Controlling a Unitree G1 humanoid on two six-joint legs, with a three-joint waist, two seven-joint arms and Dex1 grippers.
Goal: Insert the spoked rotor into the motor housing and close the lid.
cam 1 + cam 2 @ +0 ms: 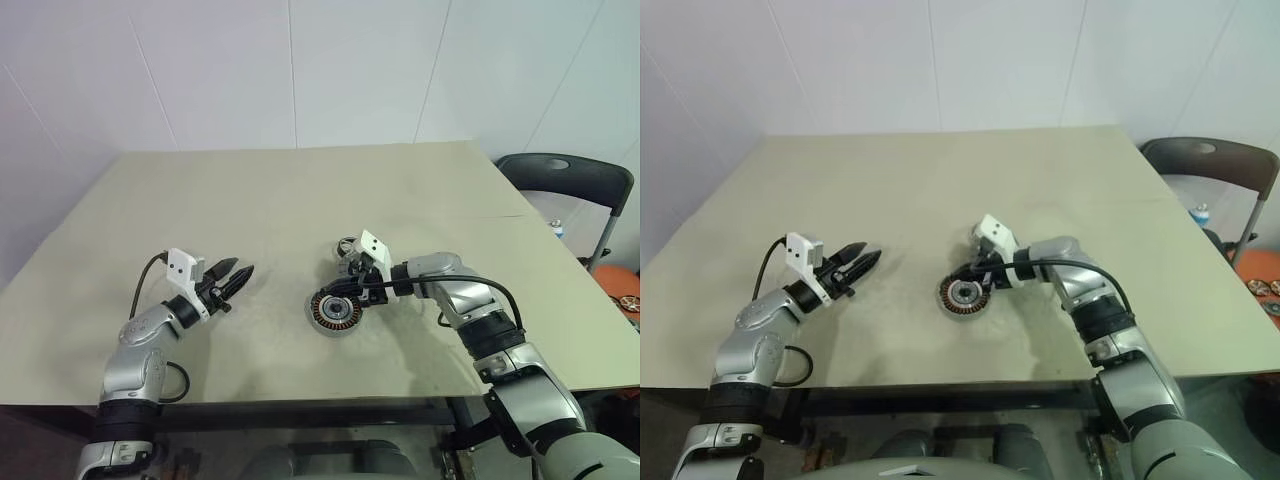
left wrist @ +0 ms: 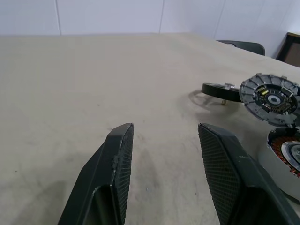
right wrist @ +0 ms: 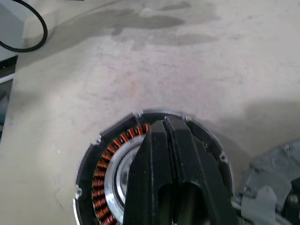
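1. The motor housing point(image 1: 335, 312), a shallow round dark-rimmed part with a ring of copper-coloured windings around a pale centre, is lying flat on the beige surface point(image 1: 300, 200), nearer its front edge than its back.
2. The right end effector point(image 3: 165, 125) is hanging over the motor housing with its two black fingers pressed together, their tips above the ring of windings on the side nearer the rim; nothing is showing between them.
3. The lid, a round silver metal disc with a circuit board at its centre, is sitting just behind the motor housing, tilted up on edge so that its face is turned toward the left arm.
4. The spoked rotor, a flat round black-rimmed part point(image 2: 214, 89) with a short pin, is lying on the surface just beside the lid, behind the motor housing.
5. The left end effector point(image 1: 235, 275) is hovering well to the left of the motor housing, pointing toward it, its fingers standing apart and holding nothing.
6. A dark folding chair point(image 1: 570, 185) is standing past the surface's right edge, far from the motor housing.
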